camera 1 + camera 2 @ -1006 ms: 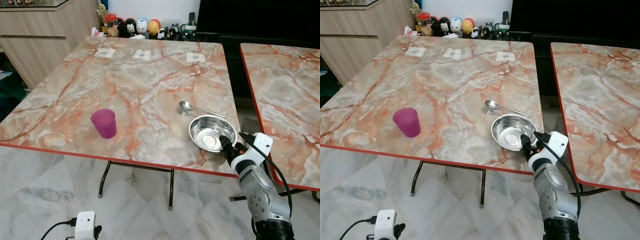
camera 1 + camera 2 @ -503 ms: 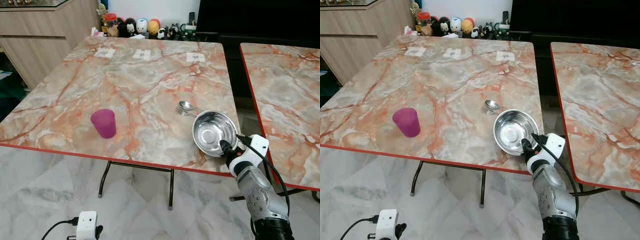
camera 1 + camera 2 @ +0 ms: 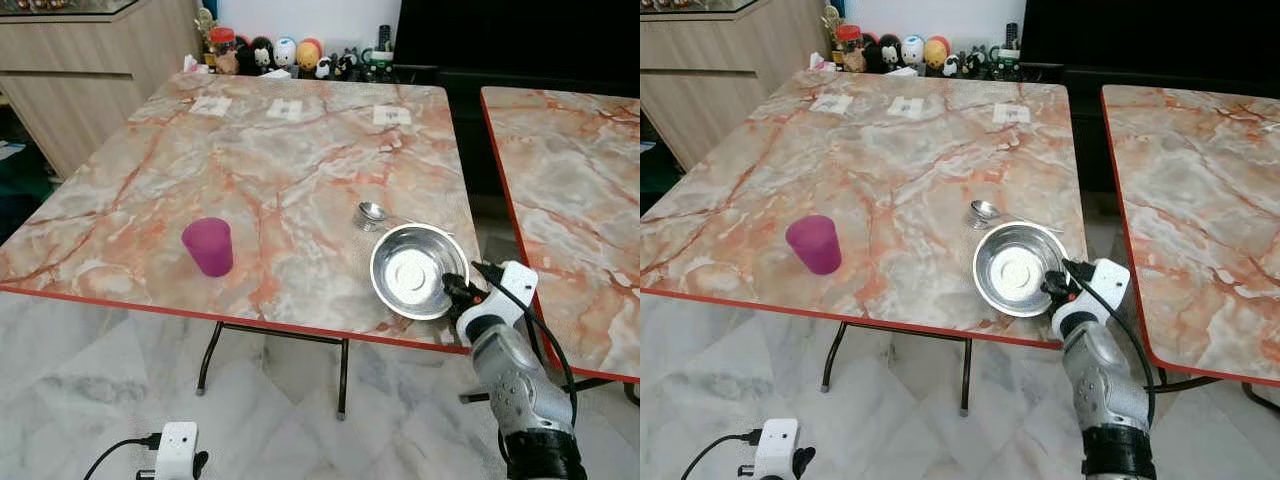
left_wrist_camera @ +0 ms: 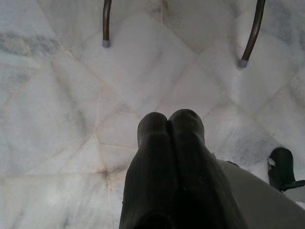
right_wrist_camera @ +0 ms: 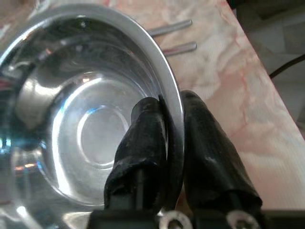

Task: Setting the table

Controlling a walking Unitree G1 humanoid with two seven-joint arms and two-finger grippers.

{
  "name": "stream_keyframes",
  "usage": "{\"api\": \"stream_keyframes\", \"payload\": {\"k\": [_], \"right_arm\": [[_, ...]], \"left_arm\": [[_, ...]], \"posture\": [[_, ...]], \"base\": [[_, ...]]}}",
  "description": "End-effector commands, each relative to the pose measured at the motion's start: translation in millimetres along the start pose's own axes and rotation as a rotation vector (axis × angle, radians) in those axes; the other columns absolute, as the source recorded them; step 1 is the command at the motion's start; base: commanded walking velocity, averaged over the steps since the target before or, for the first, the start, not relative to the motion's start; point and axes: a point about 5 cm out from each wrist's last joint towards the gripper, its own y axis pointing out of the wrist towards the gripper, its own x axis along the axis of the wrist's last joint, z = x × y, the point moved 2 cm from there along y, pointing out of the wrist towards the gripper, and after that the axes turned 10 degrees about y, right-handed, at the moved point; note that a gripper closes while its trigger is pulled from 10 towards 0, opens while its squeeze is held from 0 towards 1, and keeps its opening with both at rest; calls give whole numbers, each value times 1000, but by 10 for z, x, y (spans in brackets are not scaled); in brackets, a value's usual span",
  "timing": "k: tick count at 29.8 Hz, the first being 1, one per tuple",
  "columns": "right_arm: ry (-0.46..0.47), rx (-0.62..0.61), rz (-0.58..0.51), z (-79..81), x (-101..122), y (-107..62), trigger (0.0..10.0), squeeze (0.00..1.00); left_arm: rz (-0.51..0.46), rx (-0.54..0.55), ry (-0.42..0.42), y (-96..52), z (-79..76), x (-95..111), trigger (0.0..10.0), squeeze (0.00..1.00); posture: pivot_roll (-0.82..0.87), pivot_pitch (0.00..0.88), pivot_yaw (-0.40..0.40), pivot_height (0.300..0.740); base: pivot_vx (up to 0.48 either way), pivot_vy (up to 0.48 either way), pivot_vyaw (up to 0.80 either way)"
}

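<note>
No words or numbers can be read. Three small white paper cards [image 3: 284,109] lie on the table [image 3: 150,200] toward twelve o'clock, but their print is too tiny.

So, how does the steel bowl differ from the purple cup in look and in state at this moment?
The steel bowl is shiny metal, wide and shallow; the purple cup is matte, narrow and taller. The bowl is pinched at its rim by the right gripper, one finger inside and one outside; the cup stands free. The bowl is near the table's front right corner, the cup near the front left edge. Both look empty.
</note>
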Motion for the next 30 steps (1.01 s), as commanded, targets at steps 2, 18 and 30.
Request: {"api": "stream_keyframes", "payload": {"k": [2,18,30], "right_arm": [[16,-43,-8,-81,-14,-19,0,0],[77,-51,-259,-111,167,-270,0,0],[-32,46,-391,92,365,-348,10000,0]], "left_arm": [[25,0,10,-28,32,-82,10000,0],[34,-16,38,-21,-33,-85,10000,0],[15,-10,78,-9,-21,-35,10000,0]], "posture": [[1,50,9,740],[-4,23,11,740],[-15,10,13,740]], "base": [[0,0,0],[0,0,0],[0,-118,0]]}}
